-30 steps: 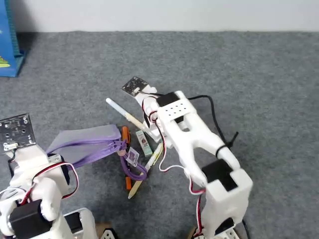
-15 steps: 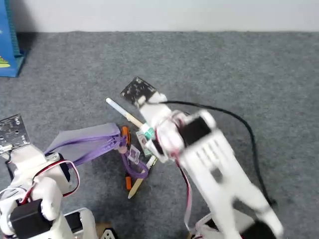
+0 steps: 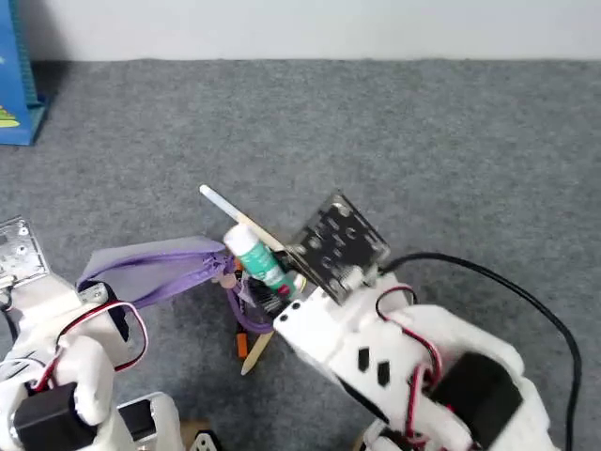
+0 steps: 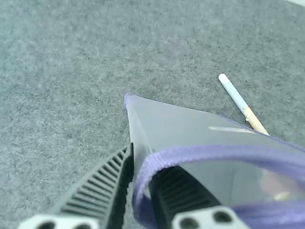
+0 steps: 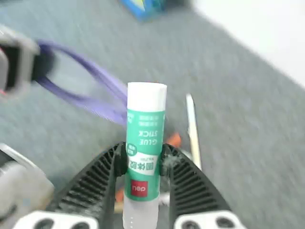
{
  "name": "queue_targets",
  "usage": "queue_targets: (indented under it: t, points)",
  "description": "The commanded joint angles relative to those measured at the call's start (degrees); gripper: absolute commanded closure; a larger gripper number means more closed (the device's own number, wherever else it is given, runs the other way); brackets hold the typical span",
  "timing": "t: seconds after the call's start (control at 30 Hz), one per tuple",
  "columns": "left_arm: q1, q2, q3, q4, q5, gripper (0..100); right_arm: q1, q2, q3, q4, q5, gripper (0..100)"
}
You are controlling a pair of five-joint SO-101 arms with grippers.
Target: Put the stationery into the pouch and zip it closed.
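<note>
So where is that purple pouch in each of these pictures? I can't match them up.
High view: the purple pouch lies left of centre on the grey carpet.
Left wrist view: the pouch is close up, its edge pinched in the left gripper.
Right wrist view: the pouch's rim loops behind the glue stick held by the right gripper.
Shared landmark: the white-and-tan pen beside the pouch.

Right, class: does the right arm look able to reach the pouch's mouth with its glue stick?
Probably yes: the right tool holds the glue stick beside the pouch, the left tool holds its mouth open, nothing between.
</note>
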Motion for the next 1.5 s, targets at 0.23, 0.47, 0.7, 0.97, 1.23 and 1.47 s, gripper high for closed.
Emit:
queue_targets:
  t: [0.23,0.47,0.7,0.97,1.23,1.47]
  points:
    - [0.1,15.8,-12.8,2.4,0.9,99,-7.0,-1.8,-0.4,-16.3,-12.7,99.1]
    - [0.1,22.3,-16.2,3.4,0.9,99,-7.0,-1.9,12.9,-36.6,-14.3,99.1]
    - [0.1,22.3,-16.1,3.4,0.8,99,-6.8,-1.5,32.4,-66.8,-14.2,99.1]
    - [0.1,22.3,-16.0,3.6,0.6,99,-6.6,-1.0,40.1,-84.9,-14.2,99.1]
    - [0.1,22.3,-16.0,3.7,0.6,99,-6.5,11.4,40.0,-96.1,-7.8,99.1]
    - [-0.1,22.3,-16.0,4.0,0.6,99,-6.0,20.5,40.2,-105.8,-7.3,99.1]
